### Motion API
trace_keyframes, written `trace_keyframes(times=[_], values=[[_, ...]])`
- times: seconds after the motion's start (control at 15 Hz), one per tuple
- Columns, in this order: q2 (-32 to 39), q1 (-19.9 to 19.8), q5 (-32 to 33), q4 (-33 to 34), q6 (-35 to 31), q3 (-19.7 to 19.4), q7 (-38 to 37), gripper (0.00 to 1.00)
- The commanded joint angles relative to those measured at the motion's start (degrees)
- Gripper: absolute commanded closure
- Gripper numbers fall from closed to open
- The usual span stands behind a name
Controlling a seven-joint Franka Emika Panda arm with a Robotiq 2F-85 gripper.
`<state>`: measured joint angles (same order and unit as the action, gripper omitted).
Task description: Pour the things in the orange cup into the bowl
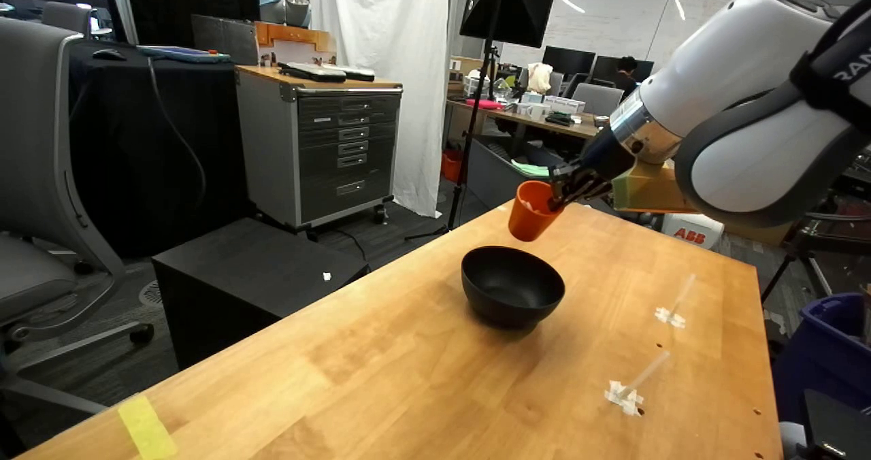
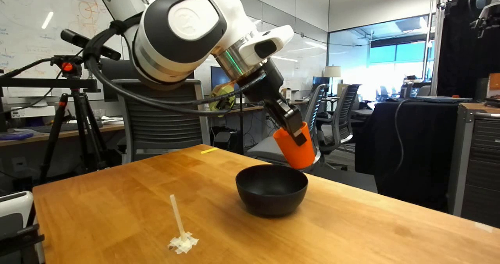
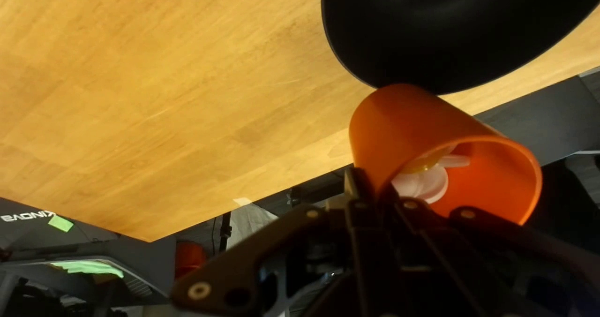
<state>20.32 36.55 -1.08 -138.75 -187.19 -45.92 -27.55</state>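
Claw (image 3: pixel 377 192) clenched on orange cup (image 3: pixel 412 122), tilted, up in air w/ pale bits (image 3: pixel 424 181) inside; bowl (image 3: pixel 445 35) just beyond in wrist view, no bits visible there. Grasp + lift done, pour not yet; prob. tip mouth bowlward next

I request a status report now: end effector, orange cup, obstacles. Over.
End effector grips tilted orange cup. Pale pieces inside it. Black bowl on table; no obstacle seen between cup and bowl.

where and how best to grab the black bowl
Probably the rim: pinch the black bowl from straight above, straddling its wall, on the side away from the orange cup. The bowl stands upright and open-topped, its edge looks thin, and its sides flare outward.
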Motion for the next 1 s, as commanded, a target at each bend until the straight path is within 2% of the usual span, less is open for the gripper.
trace_keyframes(times=[0.0, 0.47, 0.93], values=[[2.18, 3.15, -1.53, 1.49, -1.25, -2.61, -1.74, 0.97], [3.21, 6.57, -1.75, 1.76, -2.41, -5.96, -3.37, 0.97], [9.52, 10.5, -3.65, 1.87, -8.03, -9.98, -4.6, 0.97]])
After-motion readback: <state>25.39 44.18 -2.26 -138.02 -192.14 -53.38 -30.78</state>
